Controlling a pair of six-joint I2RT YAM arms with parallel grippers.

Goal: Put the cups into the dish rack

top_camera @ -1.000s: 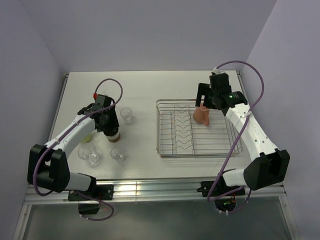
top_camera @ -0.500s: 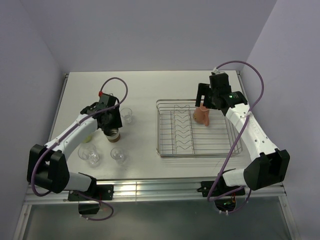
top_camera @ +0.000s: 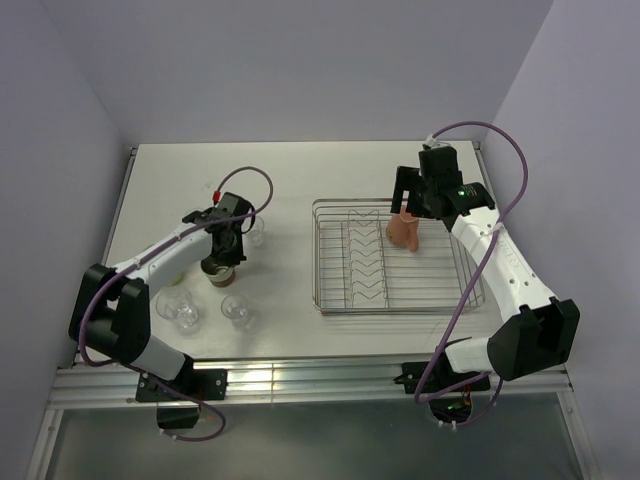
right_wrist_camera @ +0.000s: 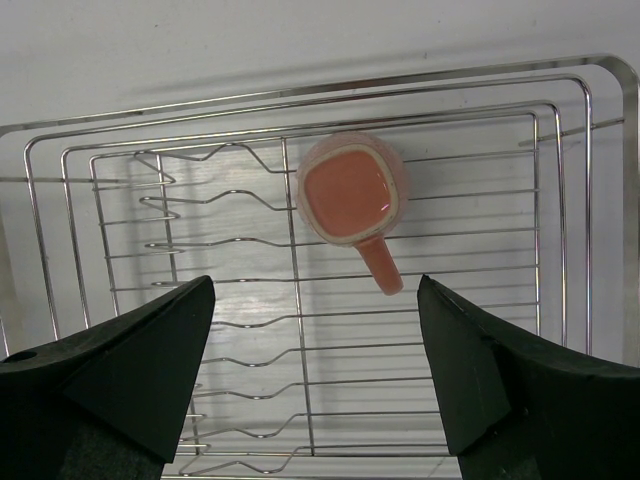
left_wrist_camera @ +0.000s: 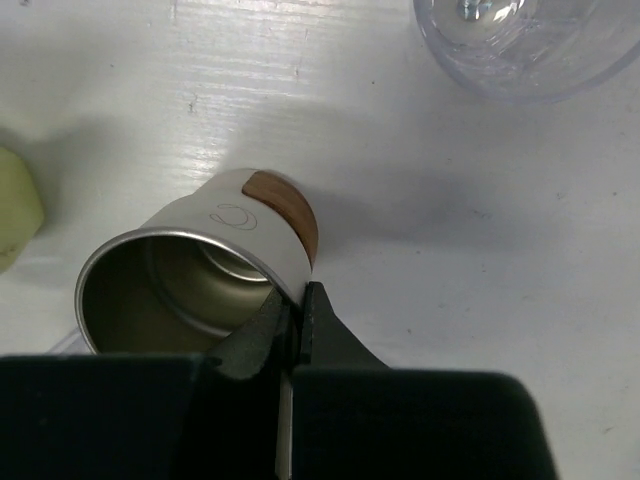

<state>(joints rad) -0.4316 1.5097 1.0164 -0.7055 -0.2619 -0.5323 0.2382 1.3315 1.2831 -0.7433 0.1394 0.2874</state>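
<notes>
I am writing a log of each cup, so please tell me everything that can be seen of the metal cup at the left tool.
The metal cup is round, with a pale silvery wall, a small printed mark and a brown band at its base. Its inside is dull bare metal and looks empty. It appears tilted, mouth toward the lower left of the wrist view. The left tool pinches its rim. Below is the white table; whether they touch cannot be told.
</notes>
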